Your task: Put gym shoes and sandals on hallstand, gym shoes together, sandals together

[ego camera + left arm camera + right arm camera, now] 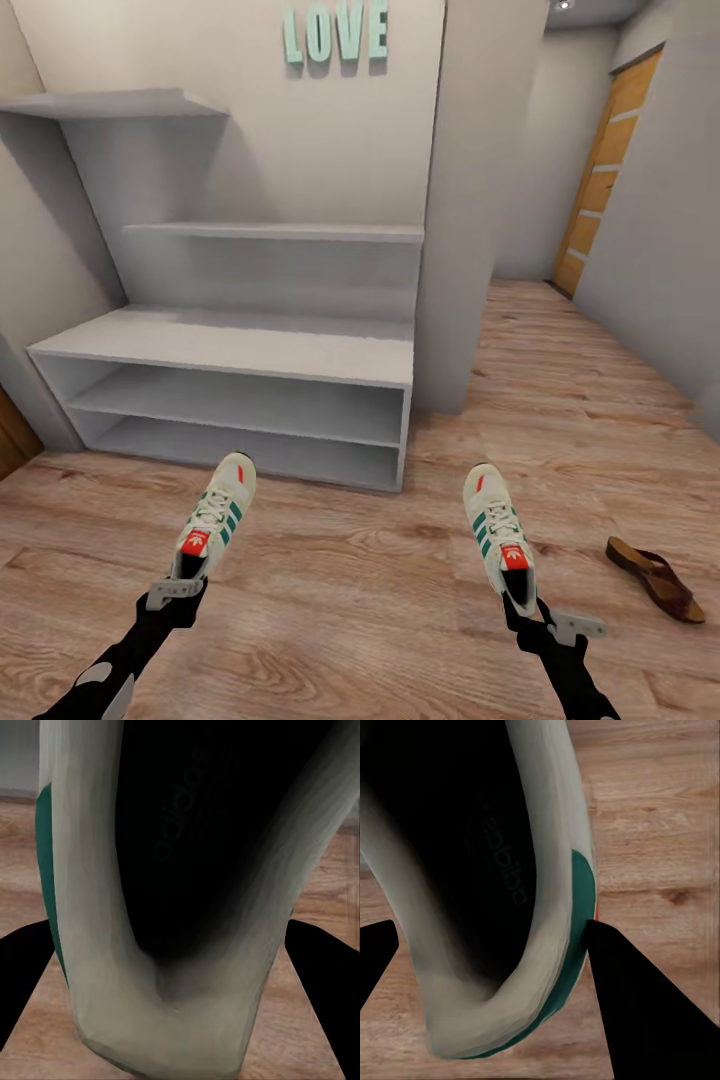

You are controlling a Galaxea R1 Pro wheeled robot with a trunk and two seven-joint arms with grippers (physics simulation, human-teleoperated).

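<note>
— Closest to the lens, what do you make out?

— Both arms, low in the head view. Each one ends in a gripper clamped on the heel of a shoe. The left gripper [190,578] pinches the left gym shoe [217,517] at its heel collar, toe pointing toward the rack. The left wrist view has that heel [180,1005] between the two black fingers [319,982], the dark inside of the shoe above.

— And the other side?

— Same picture. The right gripper [528,612] is closed on the right gym shoe [498,535], with one finger [649,1012] pressed against the green heel patch [581,907] and the other at the opposite side.

— Are the shoes resting on anything?

— Whether they touch the wood floor [360,590] or hang just above it, I cannot tell. They are well apart from each other, the left one in front of and the right one past the right end of the grey shoe rack [240,345], whose shelves are bare.

— Anything else?

— One brown sandal [655,578] lies on the floor beyond the right shoe, near the wall. Mint letters spelling LOVE [335,32] hang above the rack.
</note>
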